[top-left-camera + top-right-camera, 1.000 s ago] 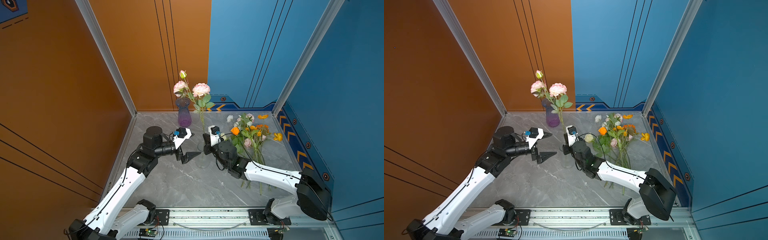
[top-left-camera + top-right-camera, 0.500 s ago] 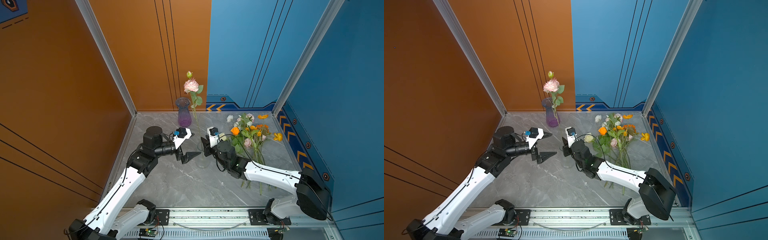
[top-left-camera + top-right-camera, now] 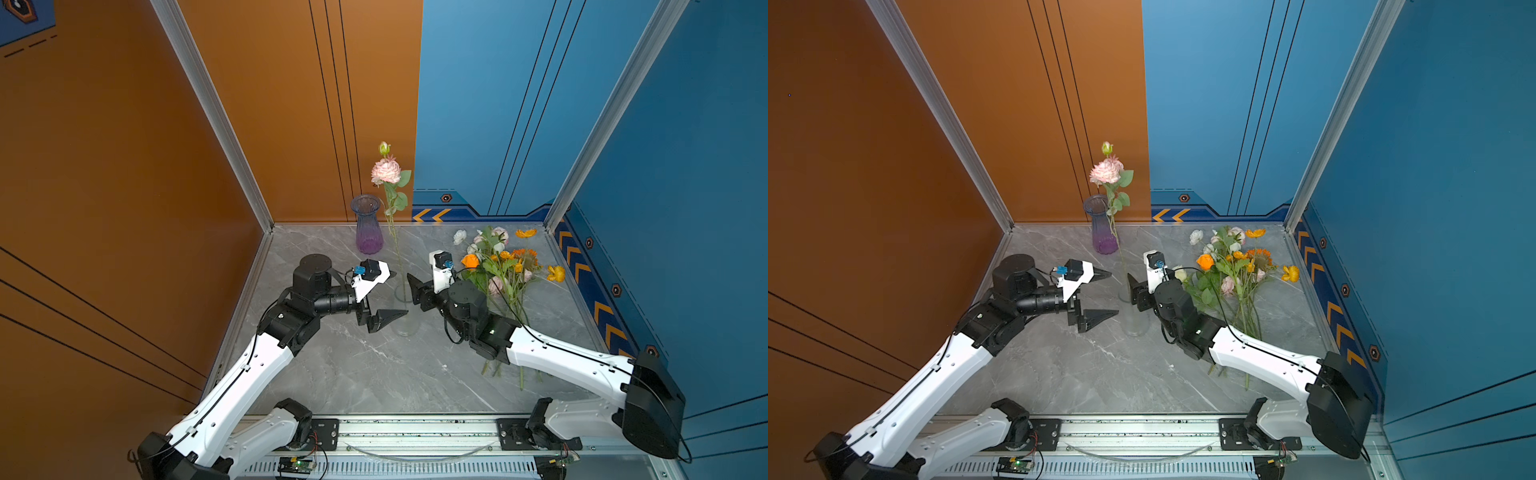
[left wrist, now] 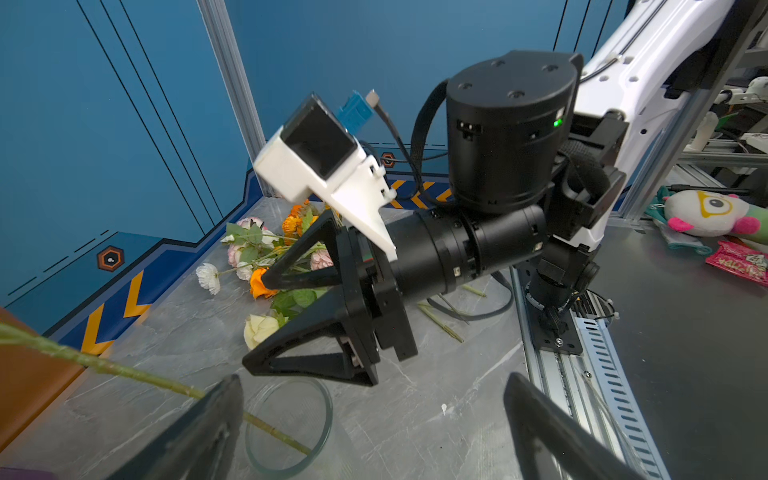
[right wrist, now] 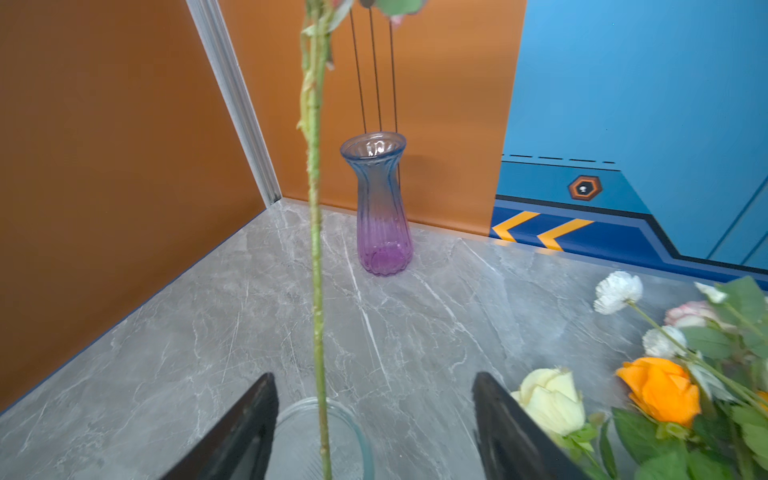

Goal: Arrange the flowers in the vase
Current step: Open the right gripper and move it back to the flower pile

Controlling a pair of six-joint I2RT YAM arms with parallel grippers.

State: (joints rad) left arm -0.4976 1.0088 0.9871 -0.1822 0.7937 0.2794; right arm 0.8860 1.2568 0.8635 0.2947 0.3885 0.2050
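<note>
One in, rest to go.
Pink flower (image 3: 386, 170) in clear vase (image 3: 405, 326) mid-frame; left gripper (image 3: 401, 293), right gripper (image 5: 374, 378) wide, empty; bunch (image 3: 498, 262) lies right.

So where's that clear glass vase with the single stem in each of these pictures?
In a top view: the clear vase stands mid-table, nearer us than the purple vase.
In a top view: the clear vase sits likewise, before the purple vase.
Left wrist: its rim shows between that arm's dark fingers.
Right wrist: its rim also lies between that arm's dark fingers.
Shared landmark: the green stem standing in it.
</note>
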